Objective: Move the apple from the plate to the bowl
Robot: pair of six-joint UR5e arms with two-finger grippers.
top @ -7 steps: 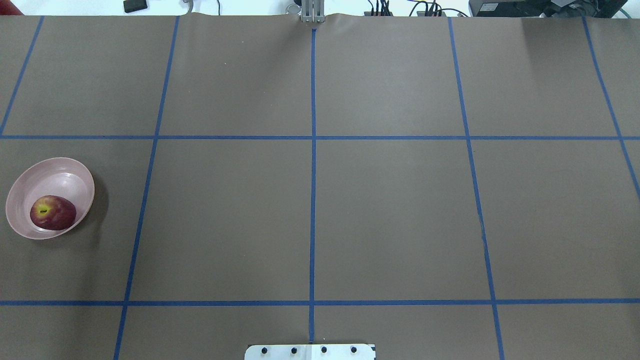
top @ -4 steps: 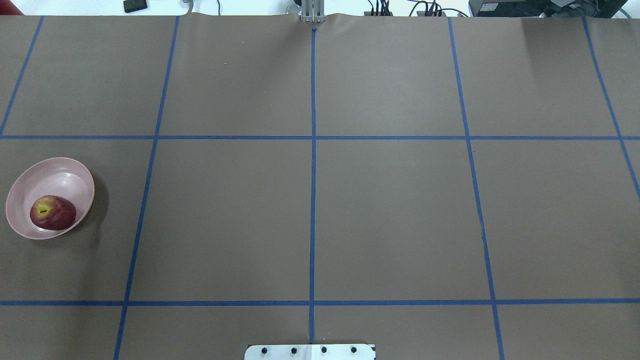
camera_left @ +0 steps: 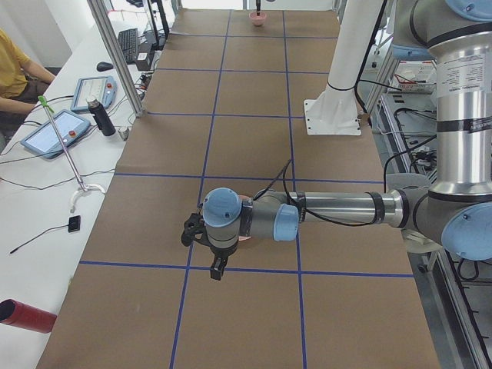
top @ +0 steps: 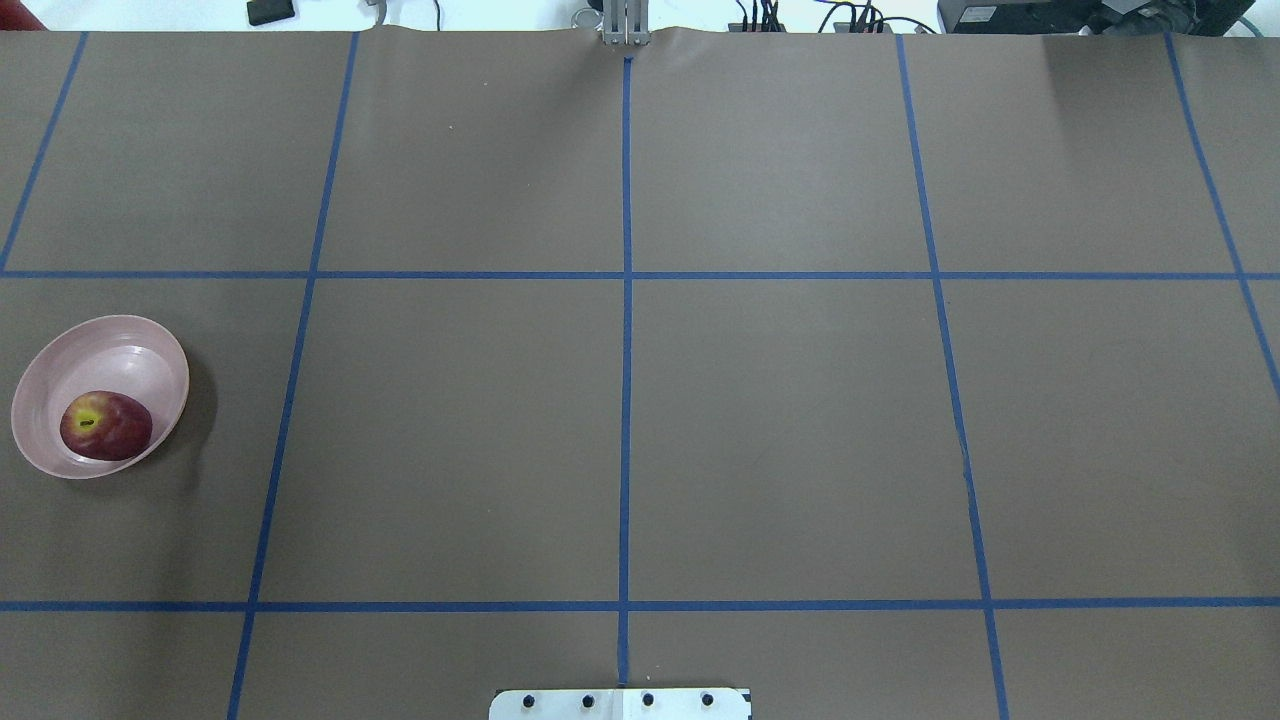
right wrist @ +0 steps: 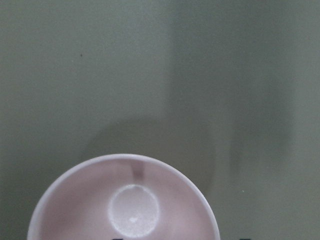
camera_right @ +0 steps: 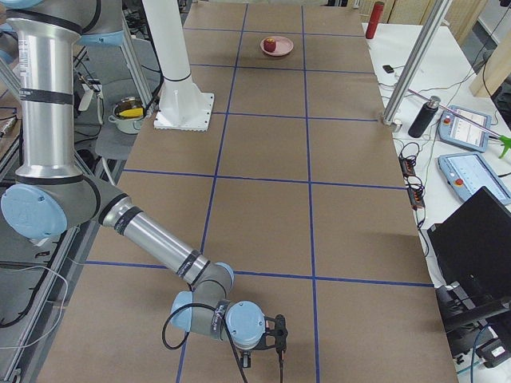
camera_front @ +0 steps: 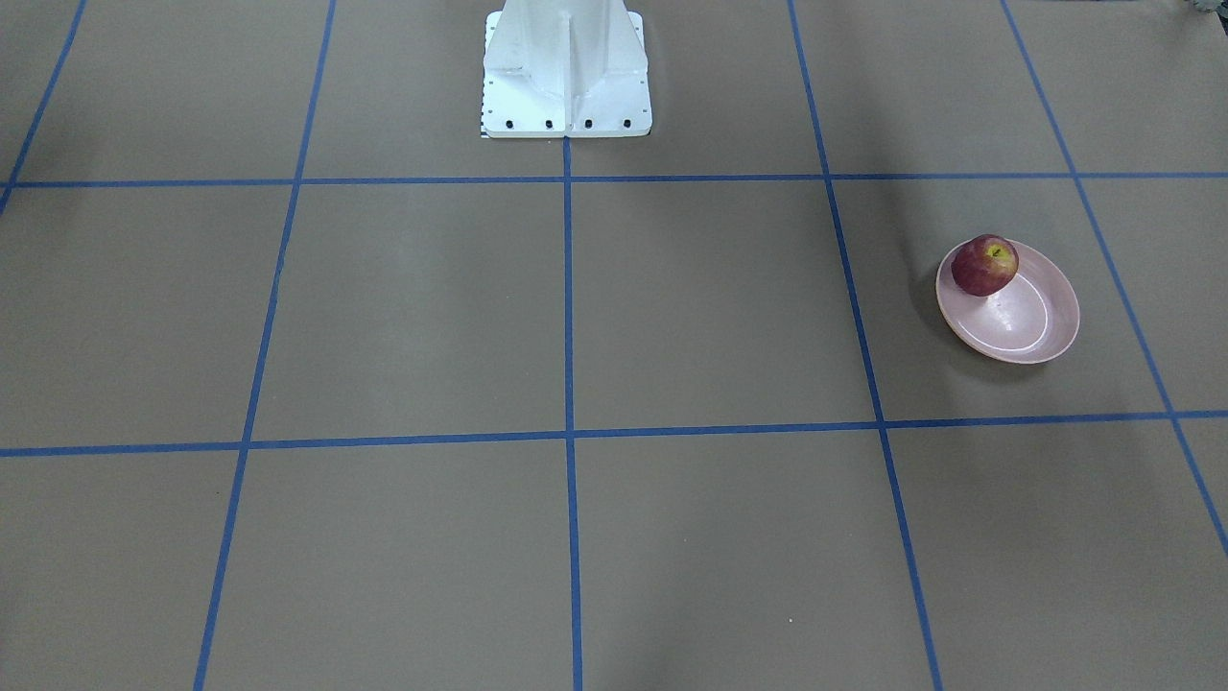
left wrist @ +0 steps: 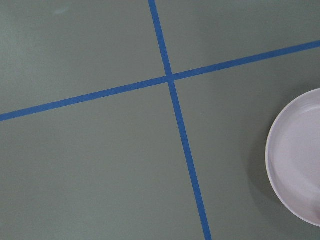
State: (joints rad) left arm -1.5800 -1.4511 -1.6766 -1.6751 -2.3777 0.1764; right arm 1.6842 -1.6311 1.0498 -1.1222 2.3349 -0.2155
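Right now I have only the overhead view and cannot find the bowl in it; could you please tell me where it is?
Observer: The bowl is directly below the right wrist camera, at the robot's right end of the table, outside your frame.
Operator: Thank you. Is anything in it?
Observer: No, the right wrist view shows it empty.
Operator: And what does the left wrist camera see?
Observer: Only part of the plate, at that view's right edge. The apple does not show there.
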